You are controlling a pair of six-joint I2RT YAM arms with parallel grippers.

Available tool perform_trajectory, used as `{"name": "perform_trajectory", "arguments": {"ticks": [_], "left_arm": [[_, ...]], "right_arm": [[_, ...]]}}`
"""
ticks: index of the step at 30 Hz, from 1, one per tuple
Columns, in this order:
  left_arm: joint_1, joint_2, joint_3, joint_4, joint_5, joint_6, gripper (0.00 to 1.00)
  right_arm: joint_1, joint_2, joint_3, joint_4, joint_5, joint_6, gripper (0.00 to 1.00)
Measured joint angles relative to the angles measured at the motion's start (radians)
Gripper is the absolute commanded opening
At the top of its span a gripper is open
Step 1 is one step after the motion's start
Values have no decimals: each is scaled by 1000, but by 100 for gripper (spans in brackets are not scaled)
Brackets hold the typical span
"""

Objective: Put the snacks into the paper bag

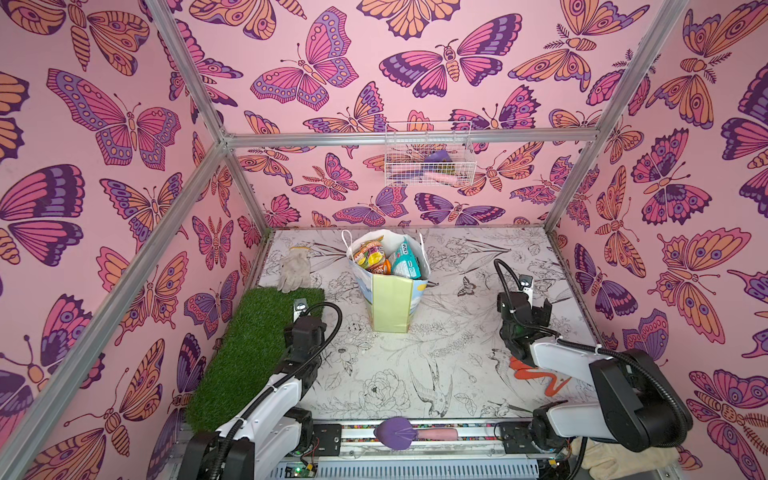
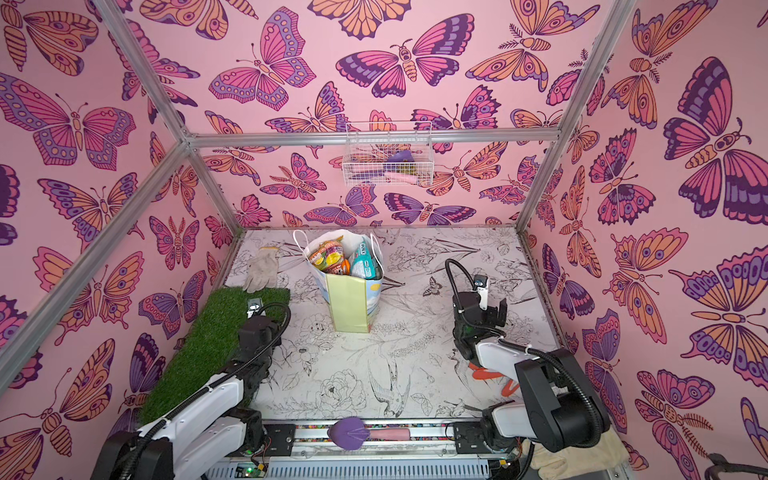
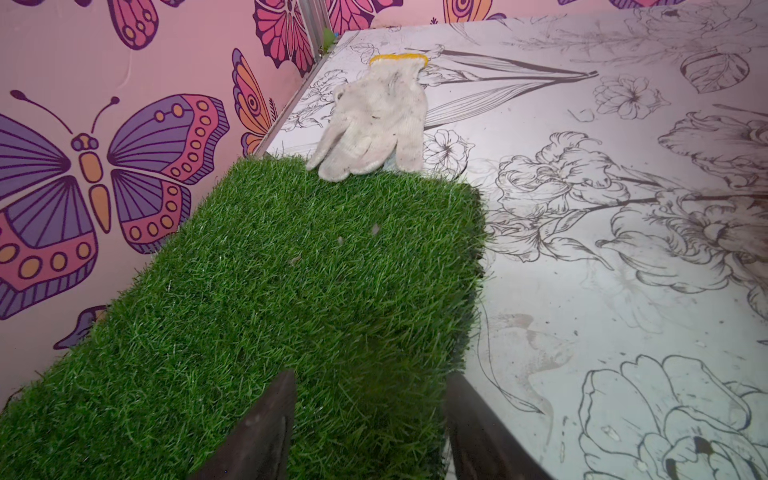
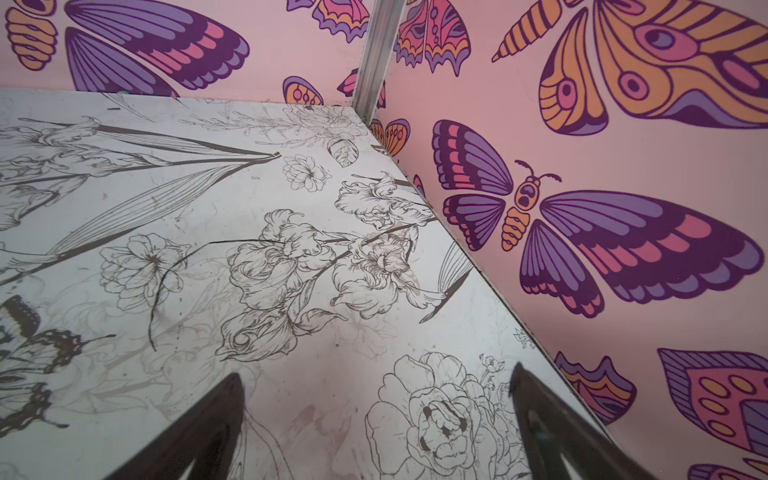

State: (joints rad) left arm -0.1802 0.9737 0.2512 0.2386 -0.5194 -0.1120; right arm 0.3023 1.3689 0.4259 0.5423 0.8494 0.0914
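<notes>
Pale yellow-green paper gift bag (image 1: 390, 309) with white cord handles stands upright toward the back of the flower-print table (image 1: 457, 374) in both top views, shiny snack packets (image 1: 374, 255) (orange, teal) poking out of its open top, both arms well apart from it. Left wrist view: left gripper (image 3: 370, 386) jaws parted, nothing between them, over green fake-grass mat (image 3: 311, 270), grey-white knit glove (image 3: 374, 124) lying at the mat's end and overlapping it. Right wrist view: right gripper (image 4: 374, 374) spread wide, empty, above bare table near pink butterfly wall (image 4: 623, 124).
</notes>
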Motion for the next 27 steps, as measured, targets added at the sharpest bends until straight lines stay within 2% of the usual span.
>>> {"name": "perform_trajectory", "arguments": {"ticks": [4, 8, 15, 22, 27], "left_arm": [[8, 17, 8, 28, 7, 4, 60], [14, 16, -13, 128, 12, 23, 60], [25, 44, -40, 264, 19, 46, 61], [35, 65, -109, 437, 19, 73, 62], [51, 80, -126, 514, 30, 79, 63]], "right_arm": [[-6, 4, 4, 7, -57, -21, 99], [-18, 11, 5, 27, -142, -52, 99], [-24, 4, -30, 122, -223, -85, 99], [-111, -4, -49, 144, -298, -77, 99], [-114, 106, -139, 410, -306, -86, 99]]}}
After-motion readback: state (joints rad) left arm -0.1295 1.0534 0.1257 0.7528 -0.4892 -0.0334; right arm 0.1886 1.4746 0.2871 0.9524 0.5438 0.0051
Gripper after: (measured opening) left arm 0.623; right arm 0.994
